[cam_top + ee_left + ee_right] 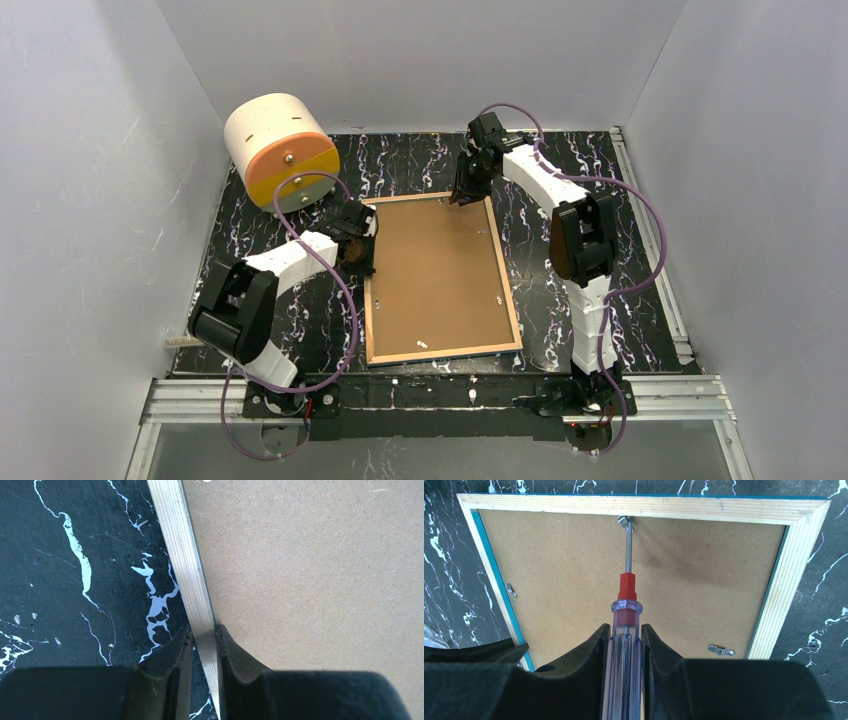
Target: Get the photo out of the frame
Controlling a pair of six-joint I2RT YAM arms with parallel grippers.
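The frame point(445, 352) lies face down on the black marbled table, its light wooden edging and thin blue rim upward. A brown backing board point(438, 270) fills it, and the photo is hidden beneath. My left gripper point(365, 240) is shut on the frame's left wooden edge point(185, 555), one finger on each side of it point(204, 632). My right gripper point(625, 627) is shut on a clear-handled screwdriver point(627, 586) over the frame's far edge point(467, 190). The screwdriver's tip touches a small metal clip point(625, 522) on the far wooden edge point(644, 505).
A white cylinder with an orange face point(282, 150) stands at the back left, close to the left arm. Several more metal clips point(721, 650) point(512, 589) sit on the backing board's sides. White walls enclose the table; a metal rail point(650, 240) runs along its right side.
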